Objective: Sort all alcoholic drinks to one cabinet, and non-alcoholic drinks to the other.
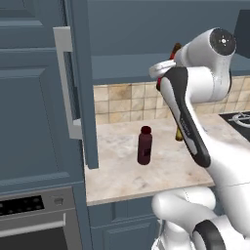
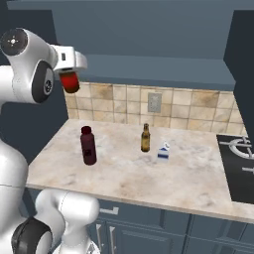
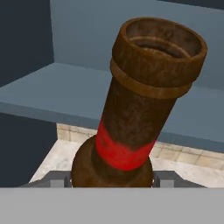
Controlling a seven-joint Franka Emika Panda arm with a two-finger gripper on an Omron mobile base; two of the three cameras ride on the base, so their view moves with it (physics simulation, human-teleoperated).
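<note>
Blue cabinets point(image 2: 149, 30) hang over a beige marble counter point(image 2: 198, 173) with a tiled wall behind. High in front of these cabinets, the gripper point(image 2: 71, 74) is closed on the brown beer bottle with the red label point(image 3: 135, 109), one finger point(image 3: 57, 179) on each side of its body. Below on the counter stands the tall maroon bottle point(image 2: 88, 145). To its right is the second beer bottle point(image 2: 145, 138), and just beside that a small white and blue carton point(image 2: 163, 152). At the far right lies a black stove point(image 2: 238, 158).
</note>
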